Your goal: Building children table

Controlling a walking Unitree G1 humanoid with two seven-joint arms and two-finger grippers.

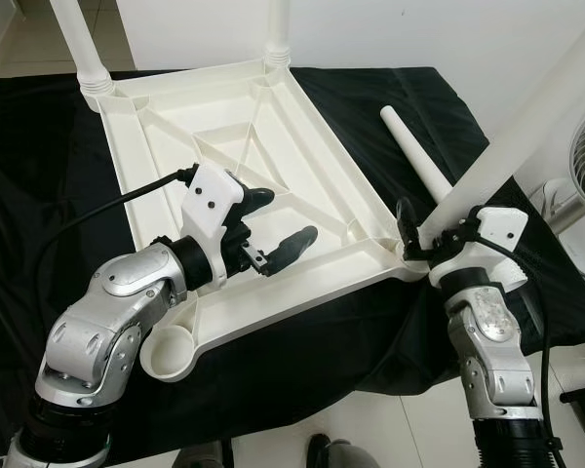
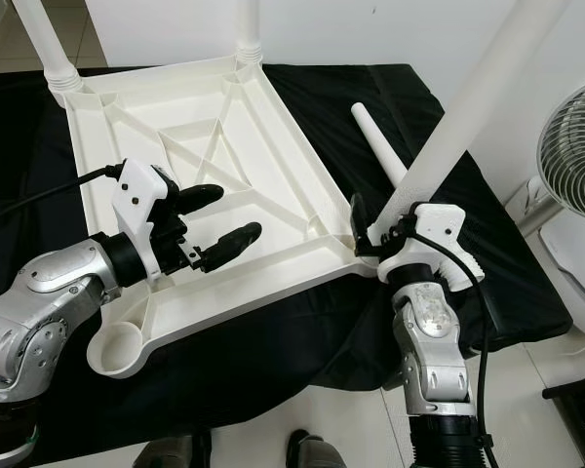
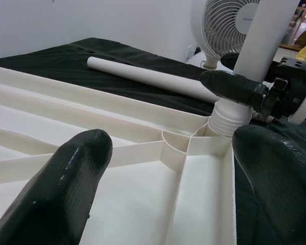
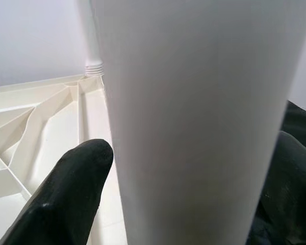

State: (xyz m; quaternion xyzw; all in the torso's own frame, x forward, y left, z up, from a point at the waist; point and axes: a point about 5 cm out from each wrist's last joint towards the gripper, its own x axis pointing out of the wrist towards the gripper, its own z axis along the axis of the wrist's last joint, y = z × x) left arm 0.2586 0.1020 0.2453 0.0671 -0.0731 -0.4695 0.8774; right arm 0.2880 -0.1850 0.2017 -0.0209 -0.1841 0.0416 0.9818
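The white plastic table top [image 1: 273, 127] lies upside down on a black cloth. Two white legs [image 1: 83, 44] [image 1: 278, 29] stand in its far corners. At the near right corner a third leg [image 1: 526, 117] rises tilted from the corner socket [image 3: 229, 120], and my right gripper [image 1: 424, 234] is open around its lower end; its fingers [image 4: 66, 194] flank the tube [image 4: 204, 117]. My left gripper [image 1: 288, 216] hovers open over the near part of the top, nothing between its fingers [image 3: 76, 178]. A fourth leg [image 1: 419, 161] lies loose on the cloth to the right.
The near left corner socket [image 1: 166, 351] holds nothing. A white fan [image 2: 575, 146] stands on the floor past the table's right edge. The black cloth [image 1: 39, 146] hangs over the front edge above the tiled floor.
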